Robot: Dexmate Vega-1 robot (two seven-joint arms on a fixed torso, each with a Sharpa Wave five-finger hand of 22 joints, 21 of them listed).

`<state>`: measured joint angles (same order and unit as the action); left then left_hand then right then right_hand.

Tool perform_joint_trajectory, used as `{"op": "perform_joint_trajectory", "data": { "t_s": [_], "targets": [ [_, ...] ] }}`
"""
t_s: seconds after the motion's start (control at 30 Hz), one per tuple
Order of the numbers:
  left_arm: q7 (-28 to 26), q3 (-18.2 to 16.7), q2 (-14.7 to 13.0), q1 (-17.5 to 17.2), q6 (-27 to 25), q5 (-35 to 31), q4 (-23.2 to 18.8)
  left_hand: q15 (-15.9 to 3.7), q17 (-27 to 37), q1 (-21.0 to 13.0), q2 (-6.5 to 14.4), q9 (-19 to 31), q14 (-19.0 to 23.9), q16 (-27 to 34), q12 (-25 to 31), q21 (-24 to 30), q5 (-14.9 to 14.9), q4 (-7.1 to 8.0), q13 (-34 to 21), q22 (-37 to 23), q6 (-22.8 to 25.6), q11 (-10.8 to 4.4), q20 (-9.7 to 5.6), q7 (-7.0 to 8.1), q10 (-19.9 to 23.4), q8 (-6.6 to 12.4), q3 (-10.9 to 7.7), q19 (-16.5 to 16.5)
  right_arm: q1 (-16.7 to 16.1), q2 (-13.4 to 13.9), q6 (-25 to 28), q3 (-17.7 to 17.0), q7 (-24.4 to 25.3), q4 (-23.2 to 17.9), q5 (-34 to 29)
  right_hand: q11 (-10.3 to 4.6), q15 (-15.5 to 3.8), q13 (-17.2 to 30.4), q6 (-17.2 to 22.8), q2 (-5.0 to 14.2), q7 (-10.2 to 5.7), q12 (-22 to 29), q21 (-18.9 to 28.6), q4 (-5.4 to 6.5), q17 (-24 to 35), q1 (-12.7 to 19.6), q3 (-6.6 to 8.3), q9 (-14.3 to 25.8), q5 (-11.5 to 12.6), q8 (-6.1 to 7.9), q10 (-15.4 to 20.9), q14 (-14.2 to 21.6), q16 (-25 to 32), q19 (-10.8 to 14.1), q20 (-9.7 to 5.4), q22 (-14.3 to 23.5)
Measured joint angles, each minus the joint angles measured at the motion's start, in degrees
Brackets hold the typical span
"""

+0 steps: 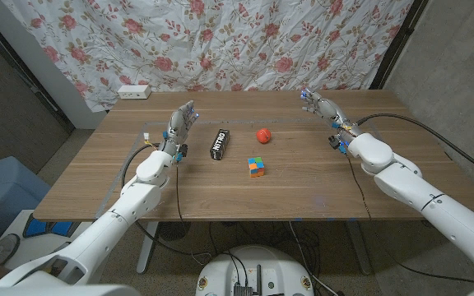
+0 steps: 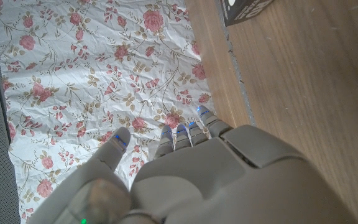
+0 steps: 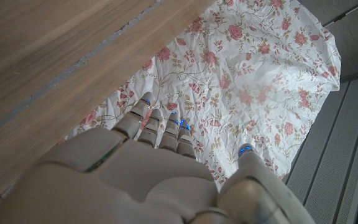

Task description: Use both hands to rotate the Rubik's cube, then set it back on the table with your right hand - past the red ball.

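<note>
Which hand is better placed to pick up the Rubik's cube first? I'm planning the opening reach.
Probably the left hand: it seems slightly closer to the Rubik's cube than the right hand. Both hold nothing, and a black box stands near the left's path.

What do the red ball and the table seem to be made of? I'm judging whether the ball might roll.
Red ball: looks like smooth matte rubber or foam, with no strong glare; unsure which. Table: wood or wood-look laminate, since grain lines show, with a flat satin surface.
</note>
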<state>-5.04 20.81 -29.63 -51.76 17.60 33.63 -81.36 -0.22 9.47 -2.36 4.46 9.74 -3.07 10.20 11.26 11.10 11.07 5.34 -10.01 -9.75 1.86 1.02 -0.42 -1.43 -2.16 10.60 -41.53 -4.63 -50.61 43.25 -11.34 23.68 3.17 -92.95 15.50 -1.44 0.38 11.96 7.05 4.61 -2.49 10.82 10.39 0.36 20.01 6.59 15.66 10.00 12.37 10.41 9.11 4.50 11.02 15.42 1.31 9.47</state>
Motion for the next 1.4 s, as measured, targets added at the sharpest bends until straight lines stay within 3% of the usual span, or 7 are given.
{"op": "perform_joint_trajectory", "data": {
  "t_s": [0.1,0.33,0.4,0.6,0.83,1.07,1.4],
  "targets": [
    [-0.69,-0.10,-0.21,-0.38,-0.37,-0.13,-0.44,0.00,0.00,0.00,0.00,0.00,0.00,0.00,0.00,0.00,0.00,0.00,0.00,0.00,0.00,0.00,0.00,0.00,0.00,0.00,0.00,0.00,-1.17,2.02,1.26,0.03,0.42,-3.68,-1.50,0.00,-0.29,0.00,0.20,0.00,-0.21,0.00,0.00,-0.22,-0.16,0.00,0.08,0.00,0.00,0.00,0.00,-0.30,0.00,-0.20,-0.20,0.00],
    [-1.30,-0.35,-0.49,-1.22,-0.52,-0.29,-1.55,0.00,-0.01,0.00,0.00,0.00,0.00,0.00,0.00,0.00,0.00,-0.23,0.00,0.00,0.00,-0.31,0.00,0.00,0.31,0.00,-0.23,0.00,-2.20,3.74,4.22,0.03,1.14,-7.05,-4.49,-0.55,-0.17,-0.25,-0.01,-0.67,-0.82,0.00,0.00,-0.93,-0.63,0.68,0.32,0.00,0.00,0.00,0.27,-1.04,0.00,-0.83,-0.39,0.00],
    [-1.65,-0.43,-0.53,-1.44,-0.52,-0.39,-1.80,0.00,-0.01,0.00,0.00,0.00,0.00,0.00,0.00,0.00,0.00,-0.23,0.00,0.00,0.00,-0.31,0.00,0.00,0.31,0.00,-0.23,0.00,-3.07,5.29,5.67,0.03,1.31,-10.06,-5.70,-0.63,-0.18,-0.25,0.09,-0.50,-1.16,0.00,0.00,-1.40,-0.89,0.85,0.33,0.00,0.00,0.00,0.19,-1.04,-0.23,-1.05,-0.17,0.00],
    [-1.69,-0.63,-0.73,-1.80,-0.44,-0.40,-2.01,0.00,-0.01,0.00,0.00,-0.01,0.00,0.00,0.00,0.00,0.00,-0.23,0.00,0.01,-0.01,-0.31,0.00,0.00,0.31,0.00,-0.23,0.00,-3.71,7.30,9.18,0.02,1.35,-13.58,-8.90,-0.90,-0.11,-0.52,-1.03,-0.54,-2.36,-0.24,0.00,-2.46,-1.61,1.89,0.56,-0.01,0.00,0.00,-1.01,-2.21,-0.44,-1.16,-0.06,-0.01],
    [-0.93,-1.08,-1.20,-2.02,0.05,0.01,-1.88,-0.31,-0.01,0.00,0.00,-0.01,0.31,0.00,0.00,0.00,0.00,-0.23,0.01,0.01,-0.01,-0.31,-0.31,0.00,0.31,0.00,-0.23,-0.31,-3.50,10.07,15.12,1.05,0.00,-18.65,-13.85,-0.73,-0.03,-0.79,-2.59,-1.68,-2.33,-0.24,-0.23,-3.80,-2.48,3.04,0.79,-0.01,-0.36,-0.26,-1.99,-3.66,-0.44,-2.98,1.80,-0.01],
    [0.04,-1.66,-1.78,-2.19,0.43,0.73,-1.37,-0.31,-0.01,0.00,0.00,-0.01,0.31,0.00,0.00,0.00,0.00,-0.23,0.01,0.01,0.20,-0.61,-0.31,0.21,0.61,-0.01,-0.23,-0.31,-2.61,12.40,20.52,2.69,-1.95,-23.66,-18.81,-1.74,0.97,-0.79,-3.97,-1.42,-3.04,-0.24,-0.46,-5.11,-3.40,3.40,1.03,-0.01,-0.65,-0.26,-3.00,-5.91,-0.67,-4.67,3.82,-0.01],
    [0.31,-2.31,-2.44,-2.95,0.64,1.14,-1.25,-0.30,-0.01,0.00,0.00,-0.01,0.31,0.00,0.00,0.00,0.00,-0.23,0.01,0.01,0.20,-0.61,-0.31,0.21,0.61,-0.01,-0.23,-0.31,-1.04,14.74,25.75,4.43,-5.82,-28.58,-24.67,-2.61,2.50,-1.05,-5.69,-2.27,-3.38,-0.24,-0.46,-7.26,-4.45,5.28,1.60,-0.01,-1.23,-0.26,-4.48,-9.24,-0.67,-9.01,3.91,-0.01]
  ]
}}
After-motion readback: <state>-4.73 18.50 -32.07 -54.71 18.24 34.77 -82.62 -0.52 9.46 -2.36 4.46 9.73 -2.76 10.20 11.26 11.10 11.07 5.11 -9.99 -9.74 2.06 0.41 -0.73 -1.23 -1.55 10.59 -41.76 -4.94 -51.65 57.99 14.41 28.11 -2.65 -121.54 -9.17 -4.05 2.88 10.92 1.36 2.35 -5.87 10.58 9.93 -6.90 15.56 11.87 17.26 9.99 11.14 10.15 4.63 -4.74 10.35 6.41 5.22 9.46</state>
